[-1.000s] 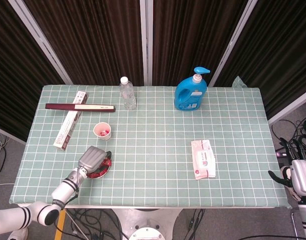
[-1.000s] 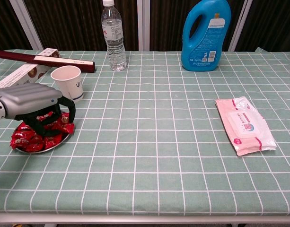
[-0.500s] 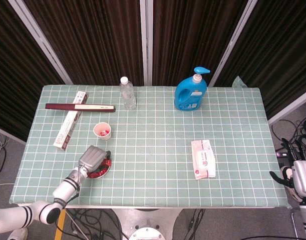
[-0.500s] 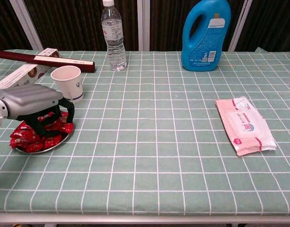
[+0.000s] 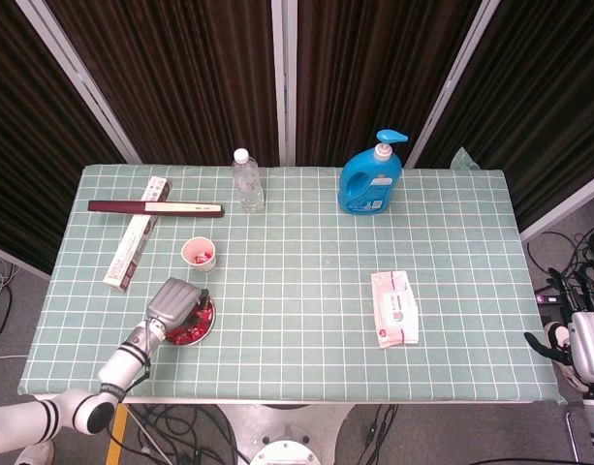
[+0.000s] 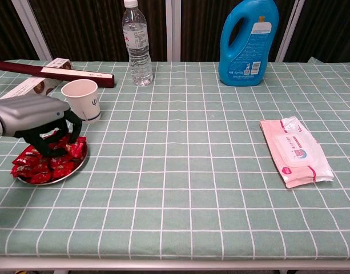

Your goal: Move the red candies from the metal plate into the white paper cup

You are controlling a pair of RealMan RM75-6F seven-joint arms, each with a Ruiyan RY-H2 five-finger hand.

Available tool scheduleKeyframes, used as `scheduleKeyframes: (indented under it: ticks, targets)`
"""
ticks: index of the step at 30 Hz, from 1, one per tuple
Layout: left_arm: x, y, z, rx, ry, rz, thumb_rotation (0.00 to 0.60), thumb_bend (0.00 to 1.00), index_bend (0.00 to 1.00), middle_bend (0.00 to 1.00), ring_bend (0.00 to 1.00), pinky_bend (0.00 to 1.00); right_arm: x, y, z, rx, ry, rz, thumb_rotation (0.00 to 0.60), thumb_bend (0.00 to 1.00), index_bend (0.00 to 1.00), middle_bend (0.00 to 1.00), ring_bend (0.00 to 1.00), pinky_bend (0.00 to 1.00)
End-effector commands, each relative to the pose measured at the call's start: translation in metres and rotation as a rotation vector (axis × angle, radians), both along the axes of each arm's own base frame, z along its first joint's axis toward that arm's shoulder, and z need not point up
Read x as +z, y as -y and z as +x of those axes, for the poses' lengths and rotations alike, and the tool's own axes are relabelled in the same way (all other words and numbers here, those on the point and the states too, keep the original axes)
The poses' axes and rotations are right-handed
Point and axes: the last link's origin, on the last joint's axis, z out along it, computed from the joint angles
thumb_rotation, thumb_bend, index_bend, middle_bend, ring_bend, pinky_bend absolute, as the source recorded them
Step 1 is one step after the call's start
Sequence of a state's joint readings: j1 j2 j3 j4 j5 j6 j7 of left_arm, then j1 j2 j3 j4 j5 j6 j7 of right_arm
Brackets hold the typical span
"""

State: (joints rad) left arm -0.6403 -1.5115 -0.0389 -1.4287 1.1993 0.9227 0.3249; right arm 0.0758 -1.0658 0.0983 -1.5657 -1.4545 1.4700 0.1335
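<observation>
A small metal plate [image 5: 208, 321] [image 6: 76, 168] near the table's front left holds a pile of red candies [image 5: 188, 332] [image 6: 43, 168]. My left hand [image 5: 173, 300] [image 6: 33, 116] hangs over the plate with its dark fingers [image 6: 72, 130] curled down into the pile, pinching a red candy at its top. Just behind the plate stands the white paper cup [image 5: 199, 254] [image 6: 81, 99], upright, with some red candy showing inside in the head view. My right hand [image 5: 571, 345] stays off the table's right edge, holding nothing, fingers apart.
Behind the cup lie a long white box [image 5: 134, 242] and a dark red flat box [image 5: 156, 206]. A water bottle [image 6: 137, 44] and a blue detergent bottle [image 6: 248, 41] stand at the back. A pink wipes pack [image 6: 296, 150] lies to the right.
My left hand has shifted slightly left and up over the plate, and its fingers have drawn closer together in the candy pile. The right hand has barely moved.
</observation>
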Motion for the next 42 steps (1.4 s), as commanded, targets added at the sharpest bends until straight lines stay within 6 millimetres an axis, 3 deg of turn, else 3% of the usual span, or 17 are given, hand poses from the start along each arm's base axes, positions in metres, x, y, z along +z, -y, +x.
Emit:
scheduleKeyframes:
  ticks: [1, 4, 8, 15, 22, 30, 36, 42]
  targets:
    - [0.027, -0.014, 0.010, 0.006, 0.089, 0.066, 0.600, 0.38, 0.66, 0.91, 0.93, 1.00, 0.000, 0.000, 0.000, 0.001, -0.001, 0.002, 0.600, 0.09, 0.02, 0.20, 0.03, 0.38]
    - [0.046, -0.030, 0.022, -0.001, 0.141, 0.115, 0.600, 0.38, 0.66, 0.91, 0.94, 1.00, -0.002, 0.001, 0.000, 0.004, 0.000, 0.007, 0.600, 0.09, 0.02, 0.20, 0.03, 0.38]
    - [0.056, -0.057, 0.034, 0.015, 0.178, 0.150, 0.600, 0.38, 0.65, 0.91, 0.93, 1.00, -0.002, 0.003, 0.001, 0.005, -0.001, 0.009, 0.600, 0.09, 0.02, 0.20, 0.03, 0.38]
    - [0.043, -0.092, 0.041, 0.058, 0.152, 0.154, 0.600, 0.38, 0.61, 0.91, 0.94, 1.00, -0.001, 0.003, 0.000, -0.004, -0.001, 0.003, 0.600, 0.09, 0.02, 0.20, 0.03, 0.38]
    - [0.033, -0.100, 0.033, 0.080, 0.099, 0.149, 0.600, 0.37, 0.56, 0.90, 0.93, 1.00, 0.000, 0.003, -0.002, -0.015, -0.002, 0.000, 0.600, 0.09, 0.02, 0.20, 0.03, 0.38]
    - [0.051, -0.083, 0.020, 0.076, 0.087, 0.183, 0.600, 0.35, 0.36, 0.89, 0.93, 1.00, -0.001, 0.004, -0.001, -0.010, -0.005, 0.006, 0.600, 0.09, 0.02, 0.20, 0.03, 0.39]
    - [0.075, -0.050, -0.001, 0.049, 0.118, 0.229, 0.600, 0.34, 0.39, 0.89, 0.93, 1.00, -0.003, 0.005, 0.001, 0.001, -0.007, 0.013, 0.600, 0.09, 0.02, 0.21, 0.03, 0.39]
    - [0.066, -0.015, -0.027, 0.045, 0.048, 0.149, 0.600, 0.34, 0.48, 0.89, 0.93, 1.00, -0.005, 0.005, 0.005, 0.018, -0.008, 0.021, 0.600, 0.09, 0.02, 0.21, 0.03, 0.39]
